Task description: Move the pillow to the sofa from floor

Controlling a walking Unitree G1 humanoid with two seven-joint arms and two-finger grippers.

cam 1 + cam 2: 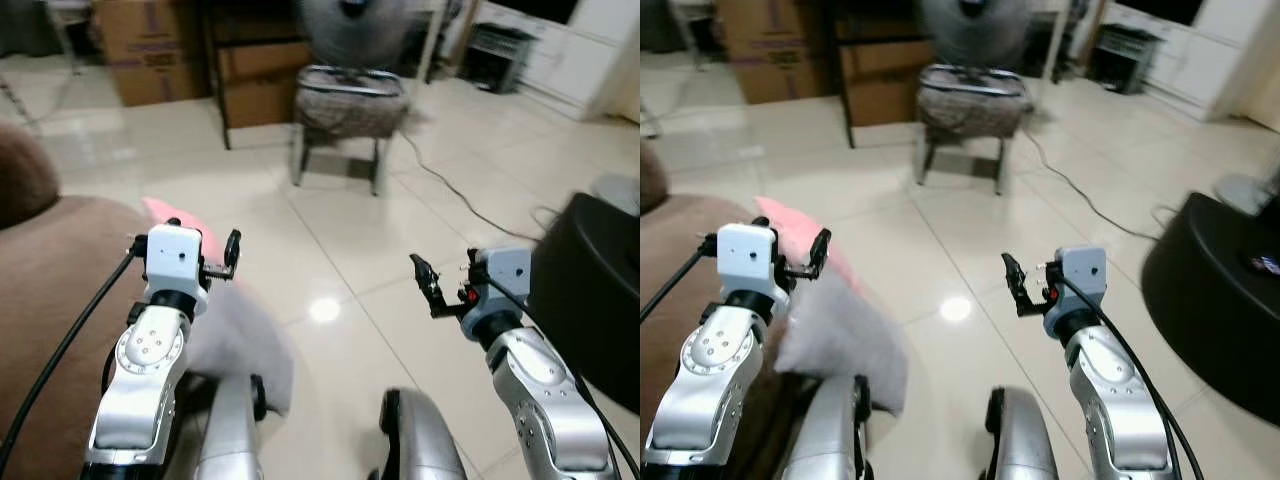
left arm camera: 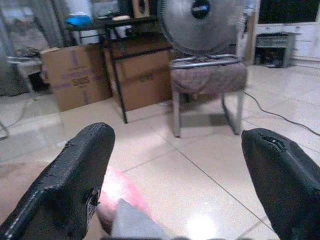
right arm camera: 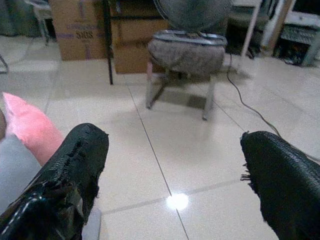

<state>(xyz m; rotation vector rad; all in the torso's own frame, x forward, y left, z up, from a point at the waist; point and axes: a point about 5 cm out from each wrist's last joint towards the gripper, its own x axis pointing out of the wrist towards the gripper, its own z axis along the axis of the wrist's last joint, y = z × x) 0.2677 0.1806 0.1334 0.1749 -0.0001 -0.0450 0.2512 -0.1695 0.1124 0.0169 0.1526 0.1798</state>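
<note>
Left gripper raised above the front edge of the brown sofa, fingers spread wide apart, nothing between them. Just below and beside it, the pillow, pink at its far end and grey nearer, lying against the sofa's front edge, partly hanging out over the tiled floor; cannot tell whether its underside touches the tiles. Right gripper held up at much the same height, well apart from the left one, over bare floor, fingers likewise wide open and gripping nothing. In the right wrist view, pink pillow corner off to one side of the near finger, not touching it. Close beside the right arm, on its outer side, a large black rounded object, kind unclear. Ahead of both grippers, across the tiles, a padded stool on metal legs with a standing fan on or behind it, a cable trailing over the floor from there toward the right. Farther back, cardboard boxes beside a dark shelf frame.
</note>
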